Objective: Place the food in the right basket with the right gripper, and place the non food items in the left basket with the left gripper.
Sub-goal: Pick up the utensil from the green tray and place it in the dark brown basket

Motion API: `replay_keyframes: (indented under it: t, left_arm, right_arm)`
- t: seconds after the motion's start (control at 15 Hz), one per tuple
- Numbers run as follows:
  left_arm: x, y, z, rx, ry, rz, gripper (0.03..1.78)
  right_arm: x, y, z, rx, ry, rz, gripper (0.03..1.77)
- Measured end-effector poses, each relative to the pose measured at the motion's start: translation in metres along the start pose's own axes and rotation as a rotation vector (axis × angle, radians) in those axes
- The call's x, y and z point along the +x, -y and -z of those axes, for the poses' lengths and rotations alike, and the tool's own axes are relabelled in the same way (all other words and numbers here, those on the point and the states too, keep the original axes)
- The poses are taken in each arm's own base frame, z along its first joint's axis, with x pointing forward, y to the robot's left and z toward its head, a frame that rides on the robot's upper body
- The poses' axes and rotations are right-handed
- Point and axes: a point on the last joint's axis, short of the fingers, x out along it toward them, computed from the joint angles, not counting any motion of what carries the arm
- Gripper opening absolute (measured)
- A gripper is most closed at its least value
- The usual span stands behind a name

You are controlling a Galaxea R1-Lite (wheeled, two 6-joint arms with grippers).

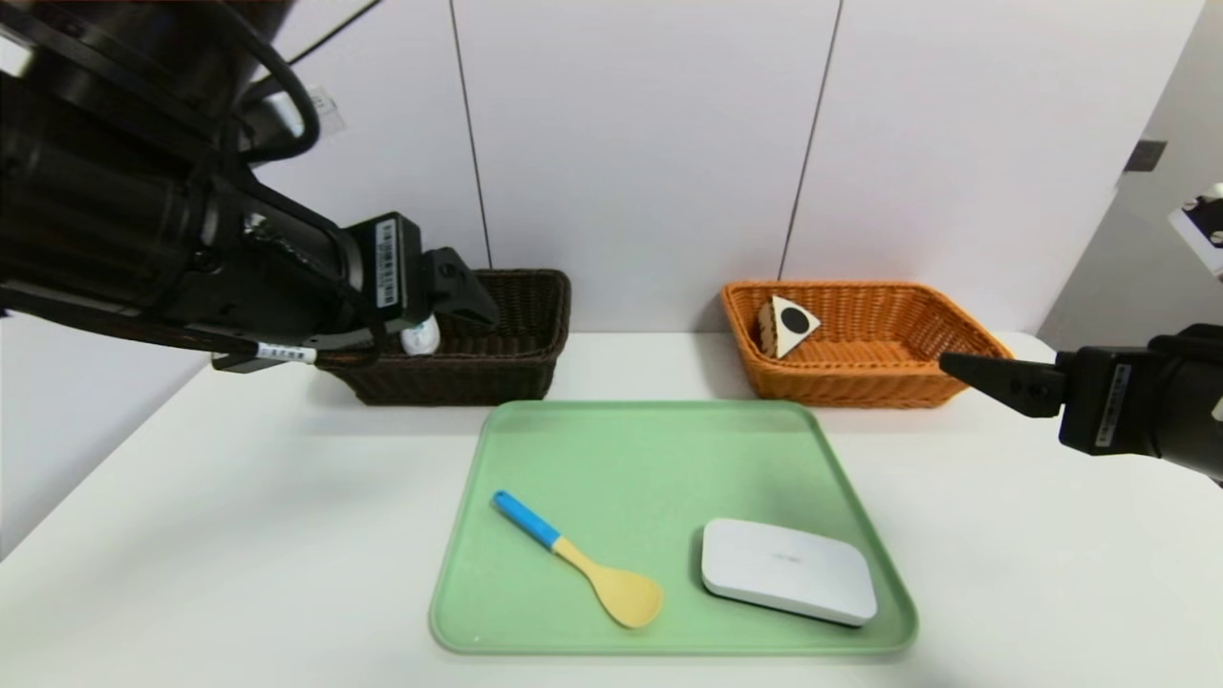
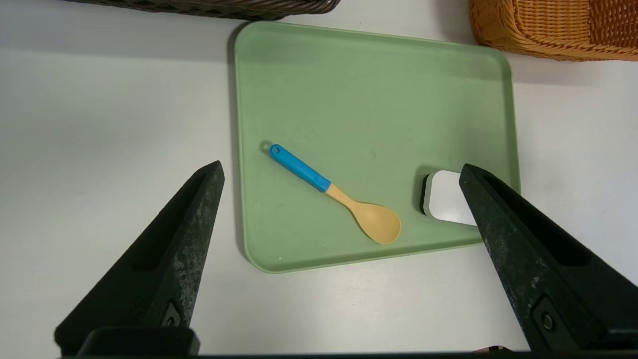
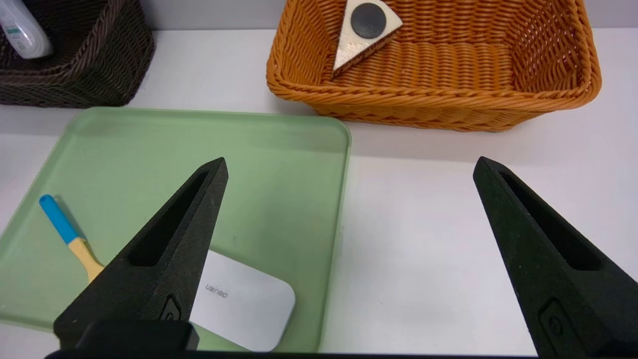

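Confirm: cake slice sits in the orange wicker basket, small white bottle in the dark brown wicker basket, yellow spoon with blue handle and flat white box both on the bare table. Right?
One error: the yellow spoon with blue handle and flat white box lie on the green tray, not the bare table, as the head view shows. Cake slice in the orange wicker basket and small white bottle in the dark brown wicker basket are correct.

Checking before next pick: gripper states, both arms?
Left gripper: open, empty, above the table near the green tray.
Right gripper: open, empty, parked beside the orange basket.

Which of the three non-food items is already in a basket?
The small white bottle, lying in the dark brown basket. The yellow spoon and the white box remain on the green tray.
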Motion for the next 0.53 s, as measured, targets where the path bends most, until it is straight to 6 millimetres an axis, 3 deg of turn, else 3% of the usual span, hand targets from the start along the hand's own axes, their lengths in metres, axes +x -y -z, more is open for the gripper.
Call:
replay_keyframes:
  t: [0.2,0.53]
  left_arm:
    - [0.031,0.016,0.006,0.001,-0.032,-0.065,1.69]
    - [0.081,0.036,0.035,-0.079,-0.177,-0.159,1.69]
  right_arm:
    - [-0.002,0.002,0.005,-0.012,-0.071,0.017,1.70]
    - [0.000,0.004,0.006,-0.009,-0.086,0.025,1.70]
